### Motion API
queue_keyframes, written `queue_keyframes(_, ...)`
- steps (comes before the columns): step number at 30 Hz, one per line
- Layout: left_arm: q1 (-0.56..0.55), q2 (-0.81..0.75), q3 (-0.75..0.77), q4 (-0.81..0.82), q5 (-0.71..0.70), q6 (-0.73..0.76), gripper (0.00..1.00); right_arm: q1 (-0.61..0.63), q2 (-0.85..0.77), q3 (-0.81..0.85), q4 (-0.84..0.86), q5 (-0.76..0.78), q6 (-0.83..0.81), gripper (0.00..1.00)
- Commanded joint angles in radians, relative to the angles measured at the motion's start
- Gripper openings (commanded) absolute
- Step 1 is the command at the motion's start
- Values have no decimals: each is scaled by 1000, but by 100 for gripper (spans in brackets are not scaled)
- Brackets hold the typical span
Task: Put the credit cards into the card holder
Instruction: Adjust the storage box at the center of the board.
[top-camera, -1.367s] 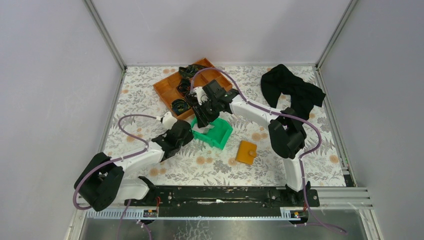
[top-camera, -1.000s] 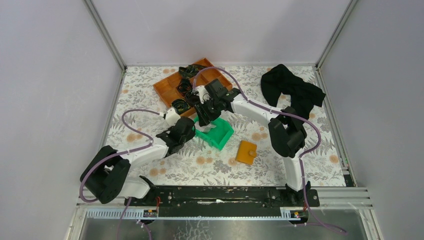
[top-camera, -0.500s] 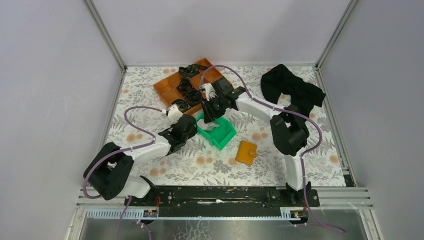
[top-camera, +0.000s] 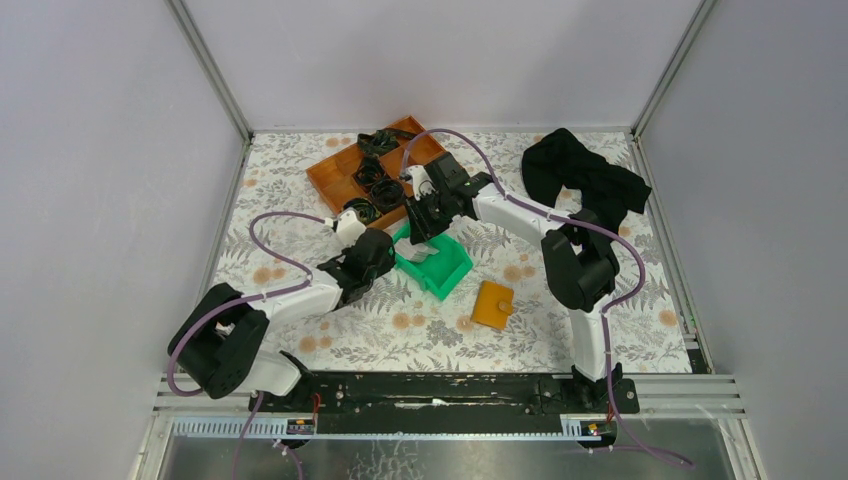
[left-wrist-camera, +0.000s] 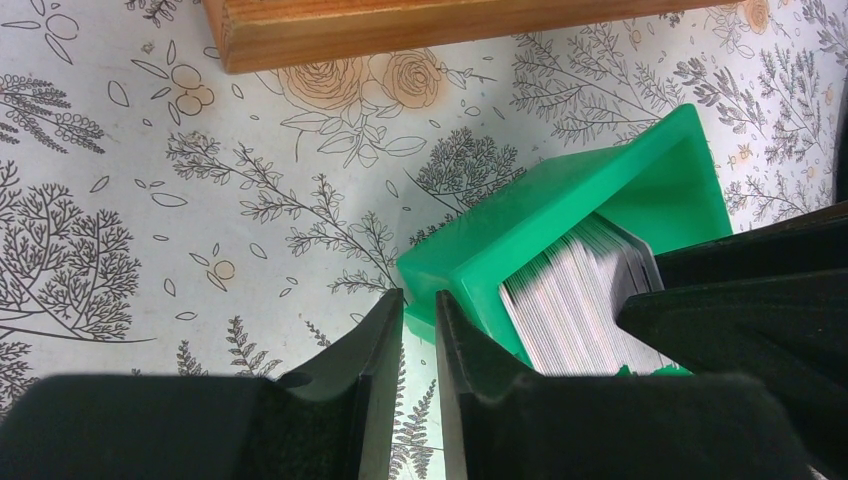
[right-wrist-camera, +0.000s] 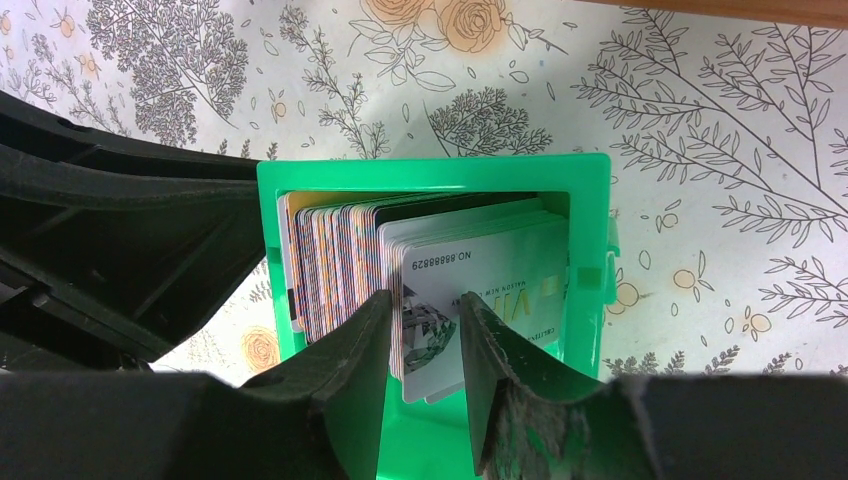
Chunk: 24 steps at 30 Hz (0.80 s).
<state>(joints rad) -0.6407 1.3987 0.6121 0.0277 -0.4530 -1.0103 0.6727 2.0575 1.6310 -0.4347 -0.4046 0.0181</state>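
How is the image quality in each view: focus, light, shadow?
Right wrist: print on the credit cards is sharp, while the right claw in front is blurred. Left wrist: the green bin is crisp; the left claw is dark and soft. Top external: even light, faint shadows; the card holder is small but clear.
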Motion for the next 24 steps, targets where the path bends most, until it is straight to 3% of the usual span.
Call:
queue_keyframes(1, -4, 9, 43, 44, -14, 10, 25, 8, -59, 9, -47, 0, 15, 37)
queue_keyframes(24, -4, 19, 53, 19, -41, 10, 26, 8, -100, 76, -94, 98, -15, 35)
